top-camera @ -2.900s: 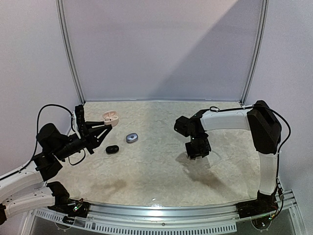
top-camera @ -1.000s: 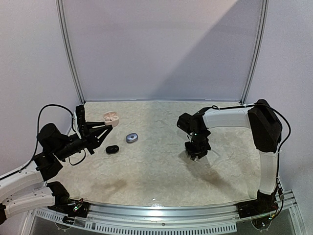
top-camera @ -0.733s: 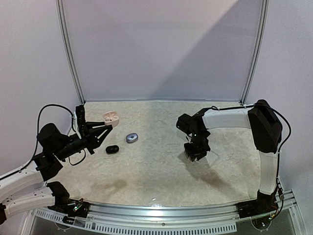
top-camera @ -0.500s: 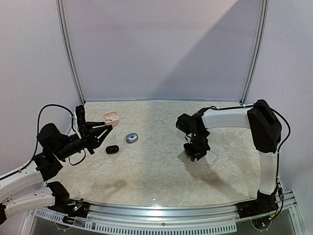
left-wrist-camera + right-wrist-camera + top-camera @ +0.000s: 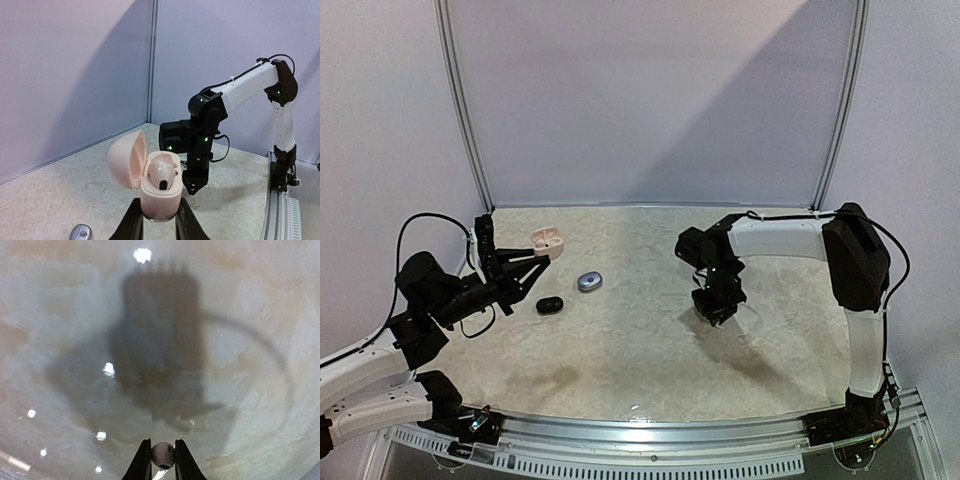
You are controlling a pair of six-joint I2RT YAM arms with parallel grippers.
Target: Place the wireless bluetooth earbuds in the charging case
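**A small round bud in a narrow pinch, and a long way to carry it**

The right gripper (image 5: 718, 312) is pinching a white earbud (image 5: 162, 455) between its fingertips, low over the counter (image 5: 640, 350). I cannot tell whether the bud is clear of the surface. Well apart on the other side, the left gripper (image 5: 538, 252) is pressed onto the base of a pink charging case (image 5: 150, 182). The case is held up in the air with its lid (image 5: 127, 159) swung open, and one earbud (image 5: 162, 175) is already seated inside.

The main risk is the grip itself. The bud is smooth and rounded and the fingertips hold only its sides, so it could squirt out or twist during the carry and arrive at the wrong angle for its pocket. The free pocket is partly hidden, so aiming at it may be hard. The case is clamped only at its base, so a firm push could tip it or slide it in the gripper. A stray touch could knock the lid shut or dislodge the seated bud. A grey case (image 5: 589, 282) and a black case (image 5: 549, 305) lie on the counter near the left gripper, where a dropped bud could roll.

No brand, label or writing can be read on any of these things.
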